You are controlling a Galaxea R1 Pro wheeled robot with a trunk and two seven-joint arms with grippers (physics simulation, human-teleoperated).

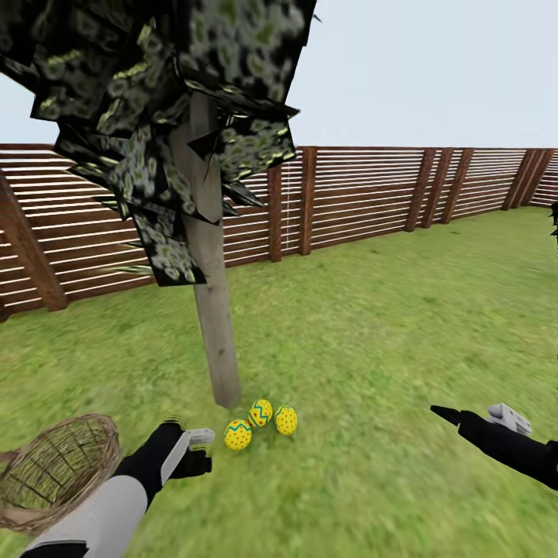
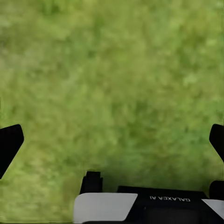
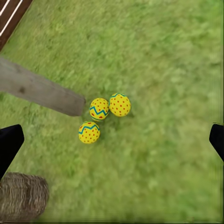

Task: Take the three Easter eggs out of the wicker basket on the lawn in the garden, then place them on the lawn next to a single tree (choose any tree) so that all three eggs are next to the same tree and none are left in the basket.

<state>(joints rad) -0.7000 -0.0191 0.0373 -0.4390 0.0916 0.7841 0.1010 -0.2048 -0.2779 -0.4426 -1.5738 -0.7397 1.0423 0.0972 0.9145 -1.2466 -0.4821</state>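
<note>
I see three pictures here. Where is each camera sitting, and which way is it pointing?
Head view: on the robot's head, facing forward and down over the tree, three Easter eggs, wicker basket and fence; left gripper and right gripper show.
Left wrist view: on the left arm, looking down at bare lawn; dark fingertips at the edges.
Right wrist view: on the right arm, looking down at the eggs, trunk and basket.
Shared: head and right wrist views both show eggs, trunk and basket.
</note>
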